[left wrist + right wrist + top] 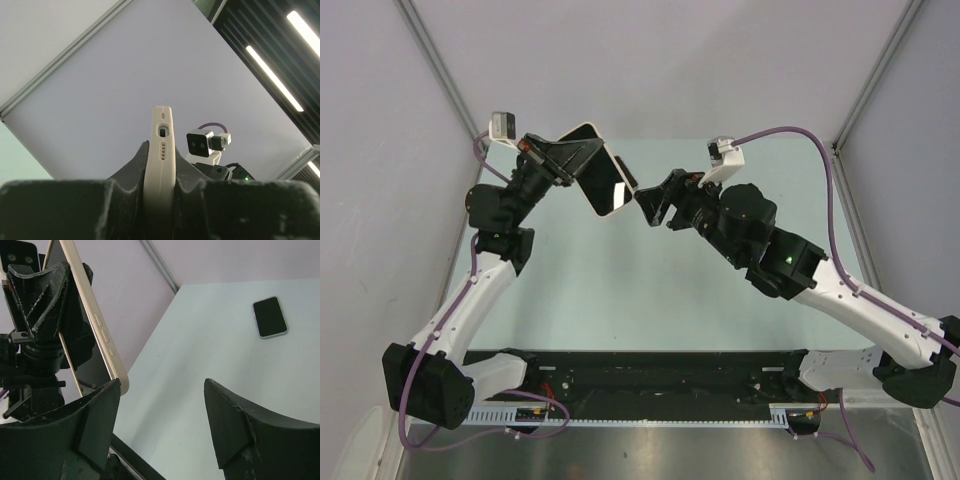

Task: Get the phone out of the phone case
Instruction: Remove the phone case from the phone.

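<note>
My left gripper [582, 165] is shut on a phone in a cream case [603, 175] and holds it raised above the table, dark screen facing the top camera. In the left wrist view the case [162, 145] stands edge-on between the fingers [132, 165], its port end up. My right gripper [645, 205] is open and empty just right of the case's lower corner. In the right wrist view its left finger [100, 410] is right at that corner of the case [97, 322]; I cannot tell if they touch.
A second dark-screened phone [270, 316] lies flat on the pale green table [210, 340] farther back. Grey walls [380, 120] close in the left, back and right. A black rail [640, 385] runs along the near edge between the arm bases.
</note>
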Controlling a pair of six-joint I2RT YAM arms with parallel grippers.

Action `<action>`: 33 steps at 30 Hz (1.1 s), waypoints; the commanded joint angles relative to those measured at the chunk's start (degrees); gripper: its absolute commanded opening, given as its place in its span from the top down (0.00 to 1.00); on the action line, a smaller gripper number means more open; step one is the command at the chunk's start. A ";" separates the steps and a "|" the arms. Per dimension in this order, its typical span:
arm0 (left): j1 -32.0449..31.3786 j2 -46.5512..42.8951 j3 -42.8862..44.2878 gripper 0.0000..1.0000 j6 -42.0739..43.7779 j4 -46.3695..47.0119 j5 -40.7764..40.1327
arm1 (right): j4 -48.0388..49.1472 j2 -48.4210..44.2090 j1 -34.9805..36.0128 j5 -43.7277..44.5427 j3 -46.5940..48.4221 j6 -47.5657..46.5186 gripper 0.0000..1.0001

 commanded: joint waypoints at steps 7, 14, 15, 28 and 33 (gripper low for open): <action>-4.58 -3.27 2.77 1.00 -8.28 7.77 5.62 | -5.15 9.48 1.64 -1.81 -0.60 -1.87 0.25; -4.58 -3.09 2.42 1.00 -8.81 8.38 5.54 | -3.31 10.27 1.20 -4.35 -0.60 -1.87 0.25; -4.58 -3.09 2.50 1.00 -8.89 8.38 5.54 | -3.22 10.53 0.94 -4.45 -0.60 -1.70 0.25; -4.58 -3.18 2.59 1.00 -8.98 8.47 5.62 | -2.43 12.55 -0.03 -6.73 -0.60 -0.91 0.25; -4.58 -3.18 2.42 1.00 -9.07 8.38 5.62 | -1.12 11.77 -0.73 -9.36 -0.95 -0.20 0.24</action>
